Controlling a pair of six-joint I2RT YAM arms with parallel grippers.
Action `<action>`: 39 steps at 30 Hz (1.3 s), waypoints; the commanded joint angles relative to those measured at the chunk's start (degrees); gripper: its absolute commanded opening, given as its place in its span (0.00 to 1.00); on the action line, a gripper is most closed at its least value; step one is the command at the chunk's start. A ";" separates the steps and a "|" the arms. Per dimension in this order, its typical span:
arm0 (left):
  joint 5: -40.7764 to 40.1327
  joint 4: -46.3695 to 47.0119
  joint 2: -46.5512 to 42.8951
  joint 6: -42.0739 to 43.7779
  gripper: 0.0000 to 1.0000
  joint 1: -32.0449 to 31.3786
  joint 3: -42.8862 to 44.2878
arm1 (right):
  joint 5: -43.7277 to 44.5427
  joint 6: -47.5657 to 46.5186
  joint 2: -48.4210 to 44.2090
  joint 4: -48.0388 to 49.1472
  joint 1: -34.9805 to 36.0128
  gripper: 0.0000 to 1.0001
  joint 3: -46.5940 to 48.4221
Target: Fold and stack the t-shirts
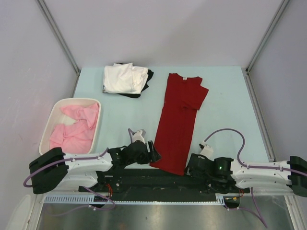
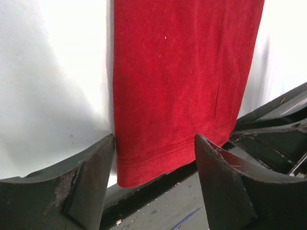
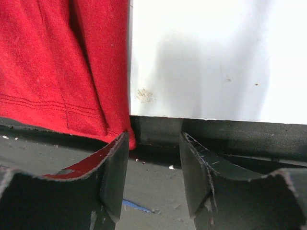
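Left end effector (image 2: 154, 143): hovering low at the desk's (image 1: 225, 110) near edge with its jaws spread wide and gripping nothing. Its fingers are straddling the near hem of the red shirt (image 2: 182, 86). One finger is sitting right at the hem's side edge and is possibly touching it, though the close wrist view is not settling that.

Right end effector (image 3: 153, 139): waiting with its jaws parted and holding nothing. One fingertip is sitting just at the hem's other corner, and only the black rail (image 1: 144, 179) is showing in the gap.

Red shirt: lying flat on the desk between the two arms as a long narrow strip. It is running from the near edge toward the far side, with the collar at the far end and a sleeve lying across its upper part. The hem is hanging slightly past the desk's near edge, over the rail.

Basket (image 1: 48, 129): sitting on the left side of the desk, just beyond the left arm, and holding the crumpled pink shirts (image 1: 76, 127).

White shirt (image 1: 123, 78): lying folded at the far left of the desk, close to the basket and beside the red shirt's collar end.

Black shirt (image 1: 149, 75): lying under the white one, with only its edges peeking out.
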 commanded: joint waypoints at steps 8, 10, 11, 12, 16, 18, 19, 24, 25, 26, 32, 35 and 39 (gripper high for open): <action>4.29 5.39 1.02 1.59 0.38 0.47 -4.58 | 6.81 6.46 1.21 2.22 4.19 0.60 0.01; 4.90 6.52 1.37 1.15 0.26 0.56 -4.93 | 7.16 7.08 0.86 1.52 4.63 0.60 0.01; 5.17 7.40 1.72 1.23 0.22 0.56 -5.55 | 7.51 7.26 0.60 1.34 4.89 0.60 0.01; 5.26 8.19 1.90 1.06 0.18 0.65 -5.73 | 7.86 8.21 0.16 0.73 5.15 0.60 0.01; 5.69 9.52 2.51 0.97 0.11 0.56 -6.08 | 9.62 10.42 -0.90 -0.24 6.73 0.60 0.01; 5.70 9.26 2.69 1.06 0.10 0.73 -5.99 | 10.32 11.12 -1.43 -0.60 7.61 0.60 0.19; 5.78 9.26 2.78 1.14 0.10 0.73 -5.99 | 10.50 11.47 -1.52 -0.77 7.79 0.60 0.19; 5.96 8.82 2.95 1.41 0.10 0.82 -5.55 | 11.82 12.62 -1.25 -0.34 9.37 0.60 0.63; 5.96 8.82 2.95 1.50 0.10 0.82 -5.55 | 12.08 12.79 -0.73 -0.07 9.55 0.60 0.63; 5.96 8.73 2.87 1.50 0.10 0.82 -5.46 | 12.43 12.79 -0.46 0.28 9.55 0.60 0.71; 5.70 8.29 2.07 1.67 0.10 1.00 -5.73 | 14.19 12.62 2.61 4.05 9.72 0.60 0.63; 5.61 8.12 1.46 1.59 0.10 1.00 -6.08 | 14.98 12.97 4.01 5.29 9.64 0.60 0.45; 5.69 8.64 1.28 1.50 0.10 1.00 -6.52 | 16.04 12.19 4.90 7.48 9.73 0.59 0.45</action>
